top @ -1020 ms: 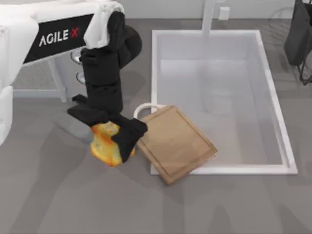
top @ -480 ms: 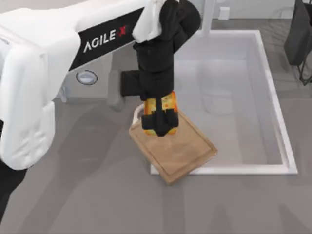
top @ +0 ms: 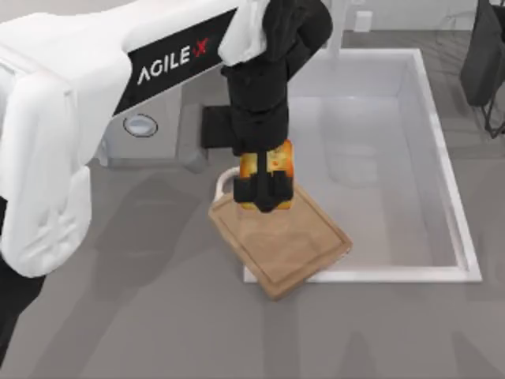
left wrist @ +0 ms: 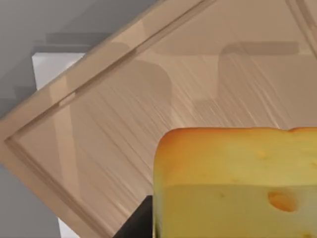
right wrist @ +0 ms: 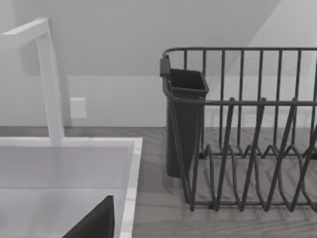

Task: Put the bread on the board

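Since half a second ago the left hand [top: 265, 192] has shifted only slightly, a touch toward 1 o'clock, and a second ago it was still out over the desk at the board's 9 o'clock side. It now hangs over the board [top: 304, 245], near the end with the white loop handle [top: 224, 178], its fingers clenched on the bread [top: 267, 164]. That golden-yellow chunk sits between the dark fingers above the board's 11 o'clock part; whether it touches the wood I cannot tell. From the left wrist, the bread [left wrist: 237, 183] fills the near corner with the board [left wrist: 124, 124] and its edge groove spread beneath. This board lies tilted across the 7 o'clock corner of the white sink [top: 442, 166]. Seen from the right wrist, parked, are a dark dish rack [right wrist: 247, 148] and the sink's rim [right wrist: 130, 188]
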### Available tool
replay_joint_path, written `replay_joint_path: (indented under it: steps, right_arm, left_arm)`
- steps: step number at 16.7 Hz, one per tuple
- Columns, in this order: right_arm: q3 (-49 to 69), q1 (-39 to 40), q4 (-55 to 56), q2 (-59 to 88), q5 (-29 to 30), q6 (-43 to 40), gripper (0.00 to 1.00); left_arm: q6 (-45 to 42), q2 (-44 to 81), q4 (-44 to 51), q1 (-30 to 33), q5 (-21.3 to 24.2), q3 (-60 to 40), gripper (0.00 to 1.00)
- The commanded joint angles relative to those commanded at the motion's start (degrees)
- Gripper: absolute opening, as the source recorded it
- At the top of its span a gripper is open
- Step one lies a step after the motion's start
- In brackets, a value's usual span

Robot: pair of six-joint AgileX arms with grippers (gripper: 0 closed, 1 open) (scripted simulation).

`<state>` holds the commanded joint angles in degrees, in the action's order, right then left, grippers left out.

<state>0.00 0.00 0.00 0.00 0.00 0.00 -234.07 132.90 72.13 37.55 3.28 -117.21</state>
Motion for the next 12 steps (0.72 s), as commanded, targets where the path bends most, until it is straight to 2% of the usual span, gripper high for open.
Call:
replay_joint_path:
  steps: [12]
  right_arm:
    - [0.0,0.0,0.0,0.0,0.0,0.0,1.00]
  left_arm:
    - [0.3,1.5,-8.6,0.5,-0.1,6.4,0.00]
